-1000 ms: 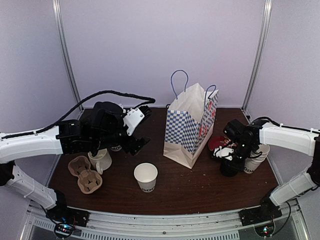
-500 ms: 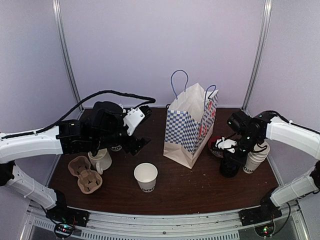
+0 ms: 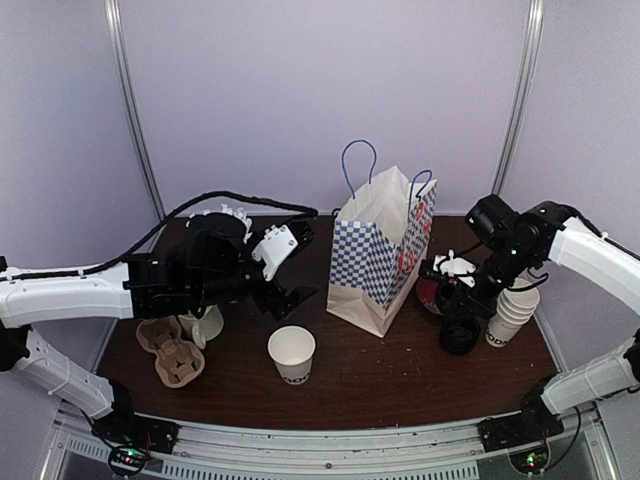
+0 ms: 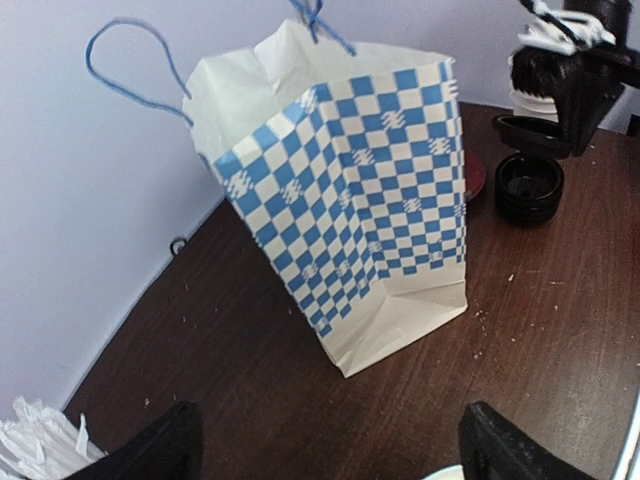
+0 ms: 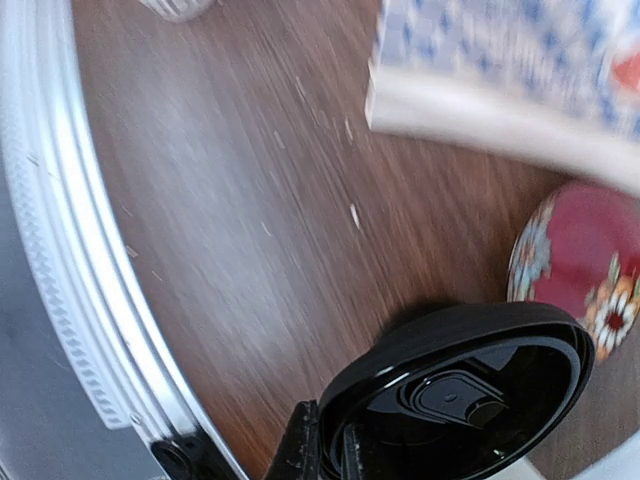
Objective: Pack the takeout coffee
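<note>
Dark tabletop [image 3: 400, 390] is holding the uncapped white paper cup [image 3: 291, 352] at front; right gripper [image 3: 447, 270], pinching a black round plastic lid [image 5: 470, 400], is lifting it off the stack [image 3: 460, 338] for capping; left gripper [image 3: 300, 262] is hovering spread.

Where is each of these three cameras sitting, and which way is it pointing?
Top external: high behind the bases, looking down the table at both arms and the checkered bag.
Left wrist: on the left gripper, facing across the table at the bag; its open fingertips show at the bottom.
Right wrist: on the right gripper, looking down at the black lid it pinches.
Shared: all three show the bag; both wrist views show the lid.
</note>
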`<state>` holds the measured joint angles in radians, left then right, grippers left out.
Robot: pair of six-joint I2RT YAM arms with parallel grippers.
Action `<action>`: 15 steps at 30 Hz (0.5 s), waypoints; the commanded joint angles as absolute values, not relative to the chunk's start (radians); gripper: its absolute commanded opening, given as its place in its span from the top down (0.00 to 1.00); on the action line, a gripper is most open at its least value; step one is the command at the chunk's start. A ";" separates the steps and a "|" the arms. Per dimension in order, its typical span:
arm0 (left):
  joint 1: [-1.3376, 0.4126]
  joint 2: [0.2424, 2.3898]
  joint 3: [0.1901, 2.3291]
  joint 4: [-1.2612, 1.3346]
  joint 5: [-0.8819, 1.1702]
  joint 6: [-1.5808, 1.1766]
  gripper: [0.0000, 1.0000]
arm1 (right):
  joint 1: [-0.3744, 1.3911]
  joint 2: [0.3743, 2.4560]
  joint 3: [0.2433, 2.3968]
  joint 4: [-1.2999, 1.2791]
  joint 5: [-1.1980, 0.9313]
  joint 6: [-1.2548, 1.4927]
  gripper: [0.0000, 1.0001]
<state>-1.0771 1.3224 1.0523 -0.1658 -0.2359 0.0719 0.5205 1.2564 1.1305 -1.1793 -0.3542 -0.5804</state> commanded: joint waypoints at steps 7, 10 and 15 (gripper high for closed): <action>-1.134 1.288 0.975 0.296 -0.001 0.317 0.03 | 0.519 1.294 1.506 -1.225 -0.989 -0.566 0.99; -1.159 1.322 0.990 0.368 0.056 0.382 0.03 | 0.519 1.313 1.567 -1.201 -1.114 -0.506 0.99; -1.216 1.399 1.045 0.490 0.045 0.449 0.02 | 0.520 1.321 1.585 -1.114 -1.239 -0.382 0.98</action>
<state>-1.1786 1.3434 0.9920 0.3027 0.0120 0.3580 0.5209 1.3113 1.5600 -1.1713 -1.0626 -0.4946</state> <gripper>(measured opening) 0.971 0.060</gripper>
